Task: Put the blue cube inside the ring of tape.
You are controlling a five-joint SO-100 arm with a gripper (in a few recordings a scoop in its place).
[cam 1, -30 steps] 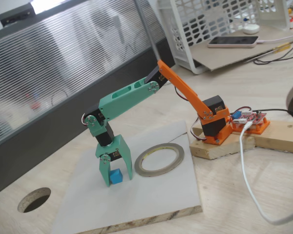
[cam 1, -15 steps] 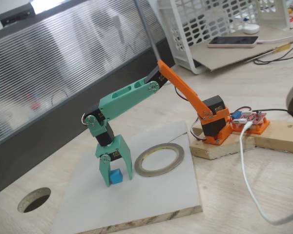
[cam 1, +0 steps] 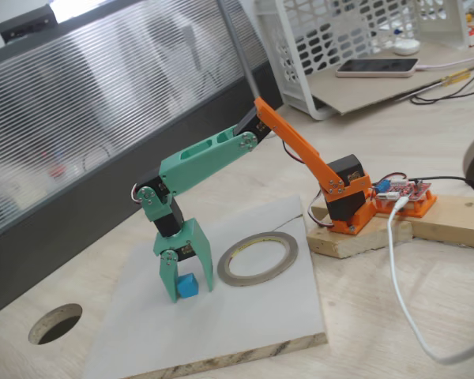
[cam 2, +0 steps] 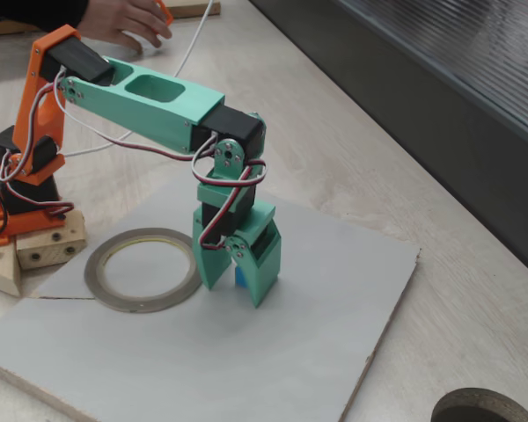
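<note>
- Foreground: a pale grey board (cam 1: 245,316) lies on the wooden table (cam 1: 395,316); a dark round hole (cam 1: 55,322) is cut in the table near the board's left corner in a fixed view.
- Centre of board: the gripper (cam 1: 188,289) points straight down, its green fingertips (cam 1: 171,290) at or very near the board surface. The jaws stand on either side of the blue cube (cam 1: 189,286), still open wider than it; the pads do not yet grip it, and the cube rests on the board, not lifted.
- The blue cube (cam 2: 240,275) is mostly hidden between the jaws in a fixed view; a narrow blue strip shows.
- Handling, as judged: the cube looks small, rigid and light, with plain flat faces. Two opposite vertical faces offer the natural hold, taken low and square so it does not twist out. Smooth faces may slip under a weak pinch; nothing suggests fragility.
- Just beyond: the ring of tape (cam 1: 257,258) lies flat on the board, just beside the gripper and apart from it. Its open centre is several cubes wide, so placement looks forgiving; the thin hoop could slide if nudged.
- Farthest: the orange arm base (cam 1: 347,207) is mounted on a wooden block (cam 1: 363,237).
</note>
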